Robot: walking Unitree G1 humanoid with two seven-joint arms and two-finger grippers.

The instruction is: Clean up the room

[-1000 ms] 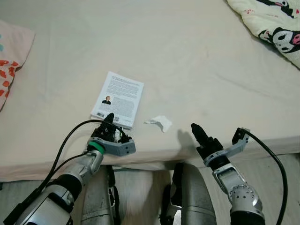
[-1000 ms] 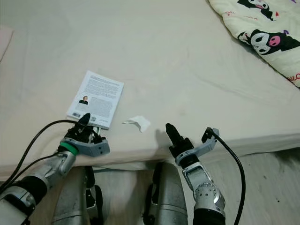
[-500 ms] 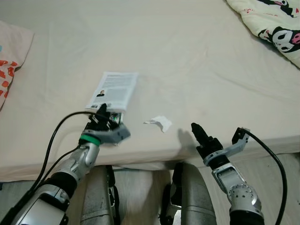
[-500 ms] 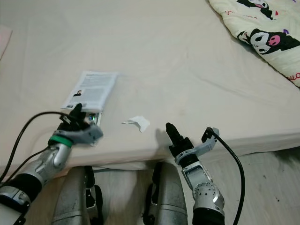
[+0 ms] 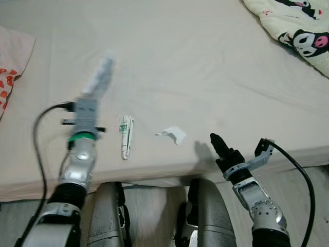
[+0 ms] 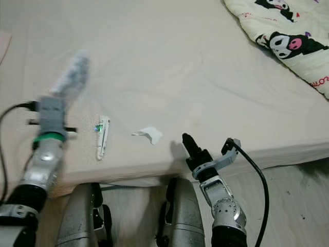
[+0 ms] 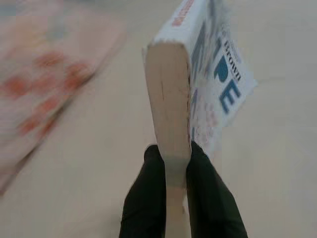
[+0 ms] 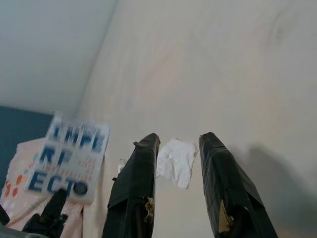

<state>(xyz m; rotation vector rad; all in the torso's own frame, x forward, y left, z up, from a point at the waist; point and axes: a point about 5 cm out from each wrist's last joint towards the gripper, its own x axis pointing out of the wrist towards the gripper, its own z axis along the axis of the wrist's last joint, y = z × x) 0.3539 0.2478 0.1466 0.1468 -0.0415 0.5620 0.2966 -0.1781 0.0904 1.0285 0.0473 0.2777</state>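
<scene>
My left gripper [image 7: 173, 161] is shut on a white paperback book [image 7: 171, 99] and holds it upright above the bed, blurred with motion [image 5: 100, 77]. Blue cover letters on the book [image 8: 69, 156] face the right wrist view. A slim white strip with green marks [image 5: 126, 136] lies on the cream sheet where the book lay. A crumpled scrap of white paper [image 5: 174, 134] rests just right of it. My right gripper [image 5: 216, 141] hovers open at the bed's front edge, its fingers [image 8: 138, 188] pointing towards the paper scrap [image 8: 176, 161], a short way from it.
The cream bed [image 5: 205, 67] spans the view, its front edge just before my legs. A pink pillow with orange print [image 5: 13, 67] lies at the left. A cartoon-print blanket [image 5: 298, 31] is bunched at the far right. Wooden floor [image 5: 308, 180] shows at the lower right.
The left gripper has lifted the book off the sheet and swung it upright, moving left. The slim white strip beneath it now shows. The right arm has stayed put.
</scene>
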